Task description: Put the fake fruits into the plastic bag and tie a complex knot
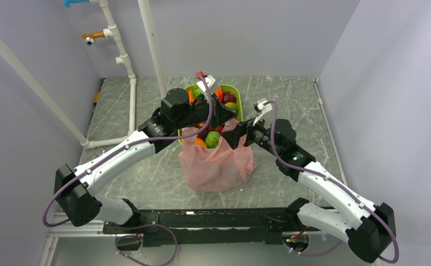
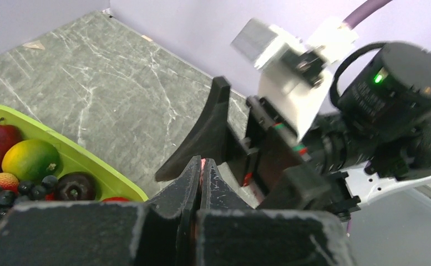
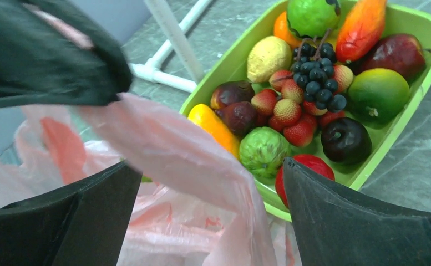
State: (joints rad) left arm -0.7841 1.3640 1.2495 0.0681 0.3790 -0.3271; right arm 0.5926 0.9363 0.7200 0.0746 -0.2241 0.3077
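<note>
The pink plastic bag [image 1: 218, 163] stands at the table's middle, just in front of the lime-green tray [image 1: 234, 88]. The fake fruits [image 3: 313, 88] lie in the tray: grapes, strawberries, a red apple, green, yellow and dark purple pieces. My left gripper [image 2: 202, 162] is shut on a thin strip of the bag's rim and holds it up; it sits above the bag [image 1: 217, 117]. My right gripper [image 3: 208, 166] is open, with the raised pink film [image 3: 163, 144] between its fingers [image 3: 335, 216]. In the top view it [image 1: 236, 134] is at the bag's right rim. The bag's inside is hidden.
White pipes [image 1: 125, 66] stand at the back left of the table. The tray [image 2: 85, 160] shows at the left of the left wrist view. Walls close the table at the back and sides.
</note>
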